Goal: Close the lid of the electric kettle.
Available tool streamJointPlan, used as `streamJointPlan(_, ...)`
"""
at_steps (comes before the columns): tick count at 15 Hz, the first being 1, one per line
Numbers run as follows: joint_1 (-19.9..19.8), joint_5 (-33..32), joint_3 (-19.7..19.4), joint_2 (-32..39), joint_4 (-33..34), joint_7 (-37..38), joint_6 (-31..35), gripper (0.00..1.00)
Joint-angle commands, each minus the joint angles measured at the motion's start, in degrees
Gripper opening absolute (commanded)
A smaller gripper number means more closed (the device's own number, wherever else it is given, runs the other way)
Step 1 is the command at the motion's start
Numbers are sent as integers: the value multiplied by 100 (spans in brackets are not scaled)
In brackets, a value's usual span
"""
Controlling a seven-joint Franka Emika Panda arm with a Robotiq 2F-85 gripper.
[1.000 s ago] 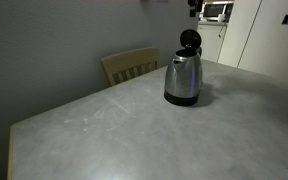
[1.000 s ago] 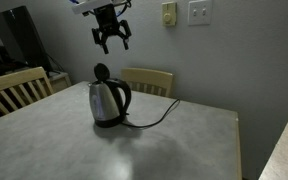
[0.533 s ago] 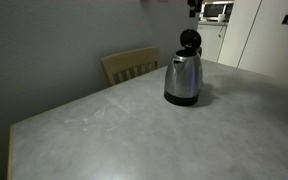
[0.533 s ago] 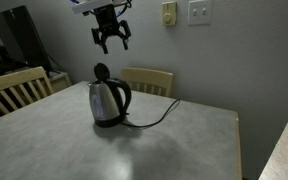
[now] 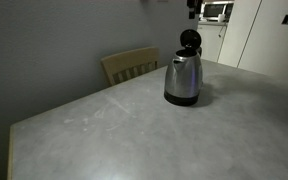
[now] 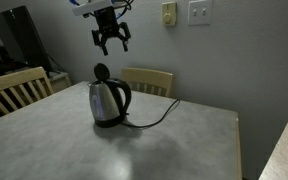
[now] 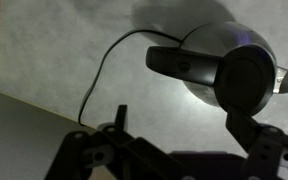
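The electric kettle (image 5: pixel 183 78) stood upright near the far side of the grey tabletop (image 5: pixel 104 130), its black lid (image 5: pixel 189 40) tipped up on its hinge above the open mouth, so the job of closing it had not been done. The robot's fingers (image 6: pixel 103 44) hung spread wide and empty, well above the kettle (image 6: pixel 108 102) and apart from it, apparently held high to keep clear of the raised lid (image 6: pixel 101 72) before coming down on it. In the wrist view the fingers (image 7: pixel 89 155) framed the scene from the bottom edge, with the kettle (image 7: pixel 224 70) towards the upper right, its handle (image 7: pixel 184 65) pointing one way and the dark disc of the lid (image 7: pixel 252 85) standing beside it. That suggested the arm was lined up roughly over its target. The power cord (image 6: pixel 159 120) trailed from the base across the tabletop (image 6: pixel 184 150) towards a wooden chair (image 6: pixel 149 80); it lay to the side of the kettle and looked unlikely to get in the way. The next move probably called for a downward push on the lid's upper edge, gentle enough not to tip the tall, narrow kettle.
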Motion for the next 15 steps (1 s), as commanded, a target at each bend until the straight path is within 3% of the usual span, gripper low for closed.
streamJointPlan(1,31,-80,-12,201,185,98,-175,100)
streamJointPlan(2,43,-93,-25,229,192,165,-209,100)
streamJointPlan(3,56,-118,-38,258,201,226,-240,76)
streamJointPlan(4,56,-120,-37,287,199,263,-243,74)
streamJointPlan(13,135,-75,3,506,235,521,-646,10)
streamJointPlan(15,169,-58,37,552,266,469,-770,0)
